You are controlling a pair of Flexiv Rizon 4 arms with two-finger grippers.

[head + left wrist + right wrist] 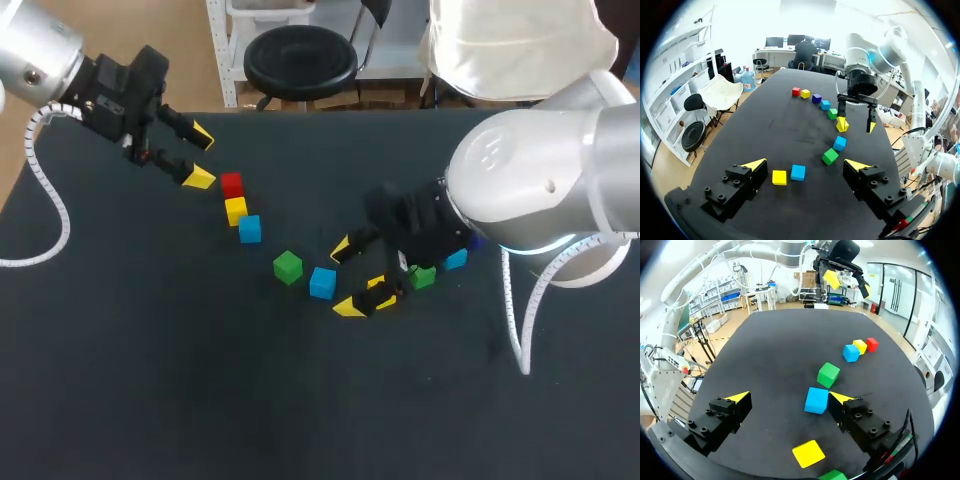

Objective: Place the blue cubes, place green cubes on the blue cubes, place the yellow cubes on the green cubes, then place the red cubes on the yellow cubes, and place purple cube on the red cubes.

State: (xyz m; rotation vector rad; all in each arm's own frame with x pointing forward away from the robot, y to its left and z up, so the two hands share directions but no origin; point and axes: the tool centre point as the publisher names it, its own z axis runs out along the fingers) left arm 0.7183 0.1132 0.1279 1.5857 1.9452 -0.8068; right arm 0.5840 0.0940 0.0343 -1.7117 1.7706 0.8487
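Dark surface [150, 350] seen from above, with coloured cubes strung out in a loose curved line. None is stacked. Every cube sits alone on the surface, so by my reading no layer has been built. The whole tower is left to do, beginning with the blue ones.

From the left end the line runs red cube [231, 184], yellow cube [236, 210] and blue cube [249, 229], each touching or nearly touching the next. A little apart come a green cube [288, 266] and a second blue cube [322, 282]. A second yellow cube [808, 453] lies under the right gripper [344, 278], followed by a second green cube [422, 277] and a third blue cube [456, 260]. Beyond those, the left wrist view shows the purple cube [816, 98], a far yellow cube [805, 93] and a far red cube [796, 91]. In the head view the right arm mostly hides these three.

The left gripper [200, 157] hangs near the red end of the line, fingers spread and holding nothing. The right gripper's fingers are also spread and empty, with the second blue cube just ahead, close to one finger.

In the way: the cubes lie close together, so fingers closing on one could nudge its neighbour. The yellow cube crowds the first blue cube, and the right arm hangs over the far end of the line.
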